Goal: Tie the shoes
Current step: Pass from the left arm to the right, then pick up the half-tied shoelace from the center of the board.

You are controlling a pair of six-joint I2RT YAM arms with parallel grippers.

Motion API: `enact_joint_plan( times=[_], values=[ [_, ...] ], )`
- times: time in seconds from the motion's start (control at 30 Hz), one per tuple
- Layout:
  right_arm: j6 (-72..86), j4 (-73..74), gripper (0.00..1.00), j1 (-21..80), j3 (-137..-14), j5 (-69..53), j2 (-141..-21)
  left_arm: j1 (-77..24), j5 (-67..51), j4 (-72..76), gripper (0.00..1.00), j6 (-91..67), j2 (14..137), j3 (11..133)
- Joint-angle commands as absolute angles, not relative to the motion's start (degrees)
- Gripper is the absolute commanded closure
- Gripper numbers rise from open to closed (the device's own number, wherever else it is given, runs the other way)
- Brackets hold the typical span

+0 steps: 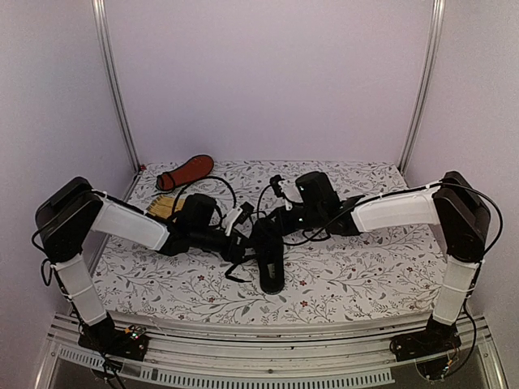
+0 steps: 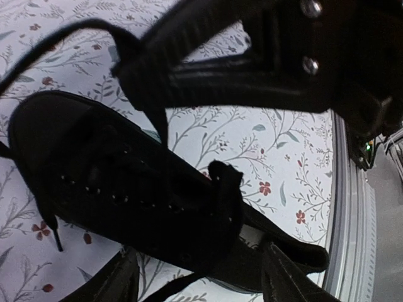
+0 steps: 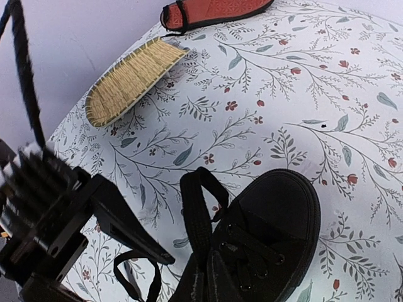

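One black shoe (image 1: 270, 253) lies in the middle of the table, toe toward the back edge. The other shoe (image 1: 186, 172) rests at the back left with its reddish-orange sole (image 3: 211, 11) turned up. My left gripper (image 1: 237, 235) is just left of the middle shoe. In the left wrist view it (image 2: 200, 264) stands open, the fingers (image 2: 119, 280) either side of the shoe's (image 2: 126, 182) heel end with a loose lace strand (image 2: 167, 288) between them. My right gripper (image 3: 220, 267) is shut on a black lace loop (image 3: 200, 207) rising beside the shoe's (image 3: 277, 220) eyelets.
A yellow woven mat (image 3: 129, 78) lies at the back left beside the upturned shoe. The floral tablecloth (image 1: 365, 275) covers the table. Metal frame posts (image 1: 113, 81) stand at the back corners. The table's edge (image 2: 343, 207) runs close behind the shoe's heel.
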State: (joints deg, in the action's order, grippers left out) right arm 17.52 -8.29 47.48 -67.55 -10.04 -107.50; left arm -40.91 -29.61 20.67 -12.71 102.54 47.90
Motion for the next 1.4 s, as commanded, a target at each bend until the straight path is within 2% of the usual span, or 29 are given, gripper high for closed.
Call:
enact_joint_plan(
  times=[0.0, 0.17, 0.23, 0.3, 0.37, 0.53, 0.63, 0.7, 0.77, 1.03, 1.37],
  values=[
    [20.47, -11.13, 0.98, 47.29, -65.85, -6.57, -103.97, -42.51, -30.7, 27.69, 0.33, -13.89, 100.48, 45.27],
    [21.52, -11.56, 0.98, 47.32, -64.57, -5.58, -102.77, -43.82, -30.57, 27.36, 0.33, -13.37, 103.26, 47.02],
    [21.52, -11.52, 0.98, 47.3, -64.3, -5.22, -102.26, -44.11, -29.98, 26.92, 0.39, -12.98, 104.29, 47.91],
    [21.61, -11.51, 0.98, 47.35, -63.68, -4.34, -101.49, -44.25, -29.93, 26.62, 0.51, -12.84, 104.87, 48.51],
    [21.69, -11.51, 0.98, 47.33, -62.85, -3.16, -100.54, -44.42, -30.01, 26.31, 0.59, -12.68, 105.18, 48.85],
    [22.09, -11.6, 0.98, 47.29, -61.11, -0.63, -98.29, -45.31, -28.23, 25.62, 0.62, -12.16, 105.92, 48.78],
    [22.49, -11.9, 0.98, 47.33, -60.05, 0.11, -97.21, -45.59, -26.77, 25.31, 0.73, -12.47, 106.55, 48.78],
    [22.67, -12.46, 0.98, 47.29, -58.81, 0.62, -96.48, -45.77, -25.29, 25.49, 0.91, -13.4, 106.85, 48.59],
    [22.51, -12.9, 0.98, 47.29, -57.7, 1.67, -95.68, -45.85, -24.4, 25.57, 1.0, -13.7, 106.81, 48.08],
    [25.14, -10.03, 0.98, 47.26, -52.23, 13.85, -91.06, -45.96, -21.91, 27.17, 1.0, -15.72, 103.09, 42.42],
    [31.88, -3.77, 0.98, 46.41, -47.12, 23.54, -92.38, -45.91, -20.2, 28.1, 1.0, -18.54, 101.67, 38.68]
  ],
)
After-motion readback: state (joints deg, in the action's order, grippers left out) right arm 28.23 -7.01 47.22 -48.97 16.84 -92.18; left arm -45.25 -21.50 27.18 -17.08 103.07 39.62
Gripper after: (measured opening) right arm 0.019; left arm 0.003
